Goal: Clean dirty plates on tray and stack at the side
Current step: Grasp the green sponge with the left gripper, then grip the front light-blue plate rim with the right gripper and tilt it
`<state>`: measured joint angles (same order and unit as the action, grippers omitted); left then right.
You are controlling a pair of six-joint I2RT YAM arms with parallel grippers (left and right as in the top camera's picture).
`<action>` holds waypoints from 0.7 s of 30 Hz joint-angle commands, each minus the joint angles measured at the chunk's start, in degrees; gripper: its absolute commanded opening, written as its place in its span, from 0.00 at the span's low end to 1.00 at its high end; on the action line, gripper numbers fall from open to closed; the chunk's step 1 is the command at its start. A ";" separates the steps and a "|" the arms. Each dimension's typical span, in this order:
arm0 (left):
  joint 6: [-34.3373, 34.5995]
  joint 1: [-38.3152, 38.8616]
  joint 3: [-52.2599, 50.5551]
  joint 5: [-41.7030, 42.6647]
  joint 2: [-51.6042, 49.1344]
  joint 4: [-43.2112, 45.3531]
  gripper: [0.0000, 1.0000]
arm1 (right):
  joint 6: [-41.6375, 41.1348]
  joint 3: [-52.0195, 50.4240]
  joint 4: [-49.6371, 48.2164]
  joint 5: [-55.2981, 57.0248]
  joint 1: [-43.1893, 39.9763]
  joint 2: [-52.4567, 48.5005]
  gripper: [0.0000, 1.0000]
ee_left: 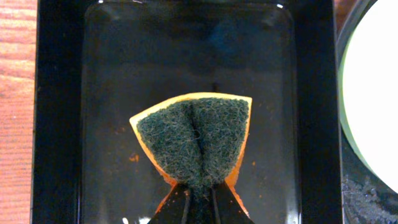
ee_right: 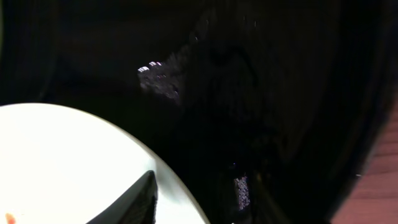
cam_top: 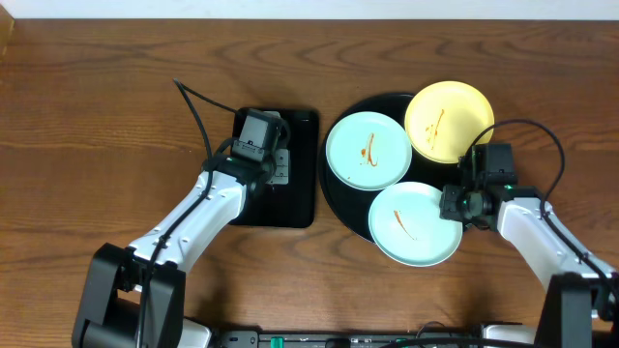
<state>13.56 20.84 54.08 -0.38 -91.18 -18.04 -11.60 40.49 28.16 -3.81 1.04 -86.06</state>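
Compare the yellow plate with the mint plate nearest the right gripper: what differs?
Colour: the yellow plate is pale yellow, the near mint plate pale blue-green. Place: the yellow plate sits at the round black tray's far side, the mint plate at its near edge. The right gripper is at the mint plate's rim, not the yellow plate's. Shared: both round, each with a thin reddish-orange smear.
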 commanded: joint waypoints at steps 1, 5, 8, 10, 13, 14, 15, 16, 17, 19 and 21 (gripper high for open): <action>0.50 0.13 0.83 -0.35 0.94 -0.79 0.08 | 0.07 0.96 -0.31 0.57 0.70 -2.14 0.40; 0.52 0.09 0.20 -1.68 0.57 -0.79 0.08 | 0.07 0.96 -0.44 0.55 0.70 -2.45 0.27; 0.50 0.07 0.02 -2.29 -0.50 -0.76 0.08 | 0.07 0.96 -0.79 0.55 0.70 -2.45 0.14; 0.50 0.09 0.02 -2.29 -1.29 -0.74 0.08 | 0.07 0.96 -1.16 0.52 0.72 -2.45 0.04; 0.50 0.07 0.02 -2.29 -2.21 -0.42 0.08 | 0.07 0.98 -1.46 0.02 0.72 -2.43 0.01; 0.50 0.09 0.04 -2.27 -2.40 -0.31 0.08 | 0.09 0.98 -1.62 -1.01 0.72 -2.43 0.01; 0.52 0.09 0.02 -2.27 -2.45 -0.28 0.08 | 0.09 1.01 -1.70 -2.01 0.72 -2.40 0.01; 0.52 0.07 0.04 -2.27 -2.45 -0.31 0.08 | 0.09 1.01 -1.75 -2.89 0.72 -2.34 0.01; 0.50 0.07 0.04 -2.27 -2.45 -0.31 0.08 | 0.09 1.01 -1.75 -3.48 0.72 -2.32 0.01; 0.50 0.09 0.02 -2.27 -2.45 -0.33 0.08 | 0.09 1.05 -1.73 -5.01 0.72 -2.03 0.01; 0.52 0.09 0.04 -2.25 -2.45 -0.37 0.08 | 0.15 1.05 -1.51 -5.97 0.72 -1.57 0.01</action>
<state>13.56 20.84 54.08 -1.72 -93.27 -18.59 -11.53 41.54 26.30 -7.09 0.99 -87.64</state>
